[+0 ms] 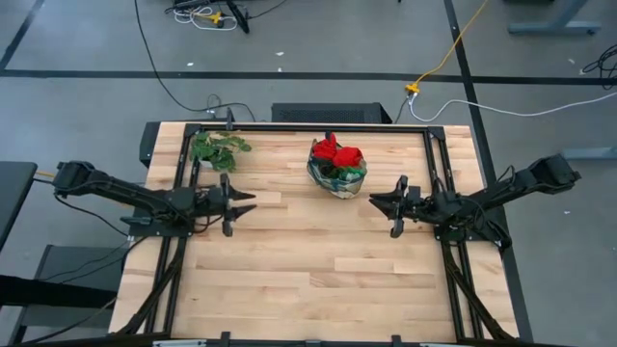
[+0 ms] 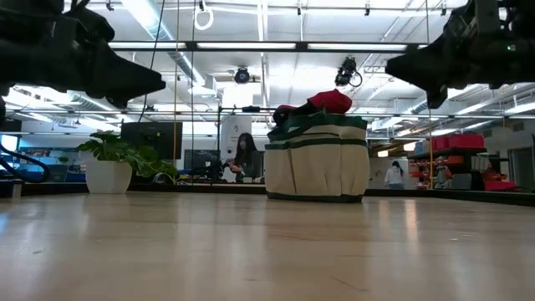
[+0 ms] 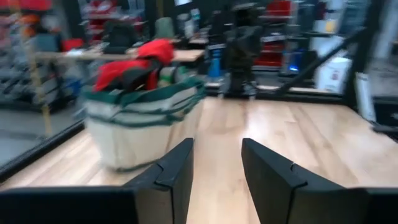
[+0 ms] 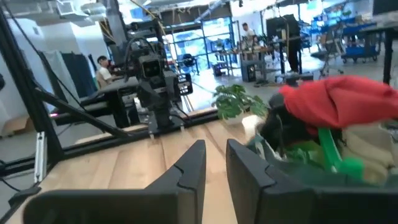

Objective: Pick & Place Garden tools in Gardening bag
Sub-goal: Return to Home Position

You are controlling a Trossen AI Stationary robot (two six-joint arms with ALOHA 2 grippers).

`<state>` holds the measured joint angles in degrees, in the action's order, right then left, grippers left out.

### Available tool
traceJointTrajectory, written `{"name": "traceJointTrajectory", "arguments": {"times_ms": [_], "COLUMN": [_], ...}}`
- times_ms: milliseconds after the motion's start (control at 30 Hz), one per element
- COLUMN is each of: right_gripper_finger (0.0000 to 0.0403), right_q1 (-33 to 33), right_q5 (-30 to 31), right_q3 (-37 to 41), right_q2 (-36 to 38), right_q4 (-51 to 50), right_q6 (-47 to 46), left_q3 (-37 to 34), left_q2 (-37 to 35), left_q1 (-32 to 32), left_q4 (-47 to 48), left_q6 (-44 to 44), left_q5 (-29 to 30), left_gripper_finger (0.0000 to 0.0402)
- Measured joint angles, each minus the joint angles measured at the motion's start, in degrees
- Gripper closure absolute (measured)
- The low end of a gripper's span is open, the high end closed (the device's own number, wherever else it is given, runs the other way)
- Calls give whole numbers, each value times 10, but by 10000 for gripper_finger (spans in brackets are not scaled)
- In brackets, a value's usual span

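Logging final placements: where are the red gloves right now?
In the high view the gloves lie on top of the bag, at the back middle of the table, right of the plant.

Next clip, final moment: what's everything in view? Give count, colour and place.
table: 1, pale wood, under both arms.
bag: 1, cream with green trim, upright at the table's far middle.
gloves: bunched so the count is unclear, red, on top of the bag's contents.
green tool: 1 seen, green, in the bag beneath the gloves; its kind cannot be told.
plant: 1, green leaves in a white pot, far left of the table.
people: at least two, in the room behind the table.
left gripper: 1, dark, open and empty, above the table left of the bag.
right gripper: 1, dark, fingers narrowly apart and empty, above the table right of the bag.
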<state>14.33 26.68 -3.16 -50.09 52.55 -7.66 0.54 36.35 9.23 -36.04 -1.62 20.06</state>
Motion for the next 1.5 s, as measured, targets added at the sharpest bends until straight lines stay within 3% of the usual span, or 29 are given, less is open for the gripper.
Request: {"name": "traceJointTrajectory", "arguments": {"times_ms": [433,1067,1267,1500], "right_gripper_finger": [339,339,339,339], "right_q1": [0,0,0,0], "right_q5": [24,8,8,9], "right_q3": [23,23,23,23], "right_q2": [0,-1,23,112], "right_q4": [-55,-55,-57,-82], "right_q6": [-56,-39,-39,-38], "left_q3": [0,-1,-1,-1], "left_q2": [0,-2,-76,-189], "left_q1": [0,1,1,1], "left_q4": [10,12,13,12], "left_q6": [-17,-17,-16,-16], "left_q5": [22,22,22,22], "left_gripper_finger": [259,259,259,259]}}
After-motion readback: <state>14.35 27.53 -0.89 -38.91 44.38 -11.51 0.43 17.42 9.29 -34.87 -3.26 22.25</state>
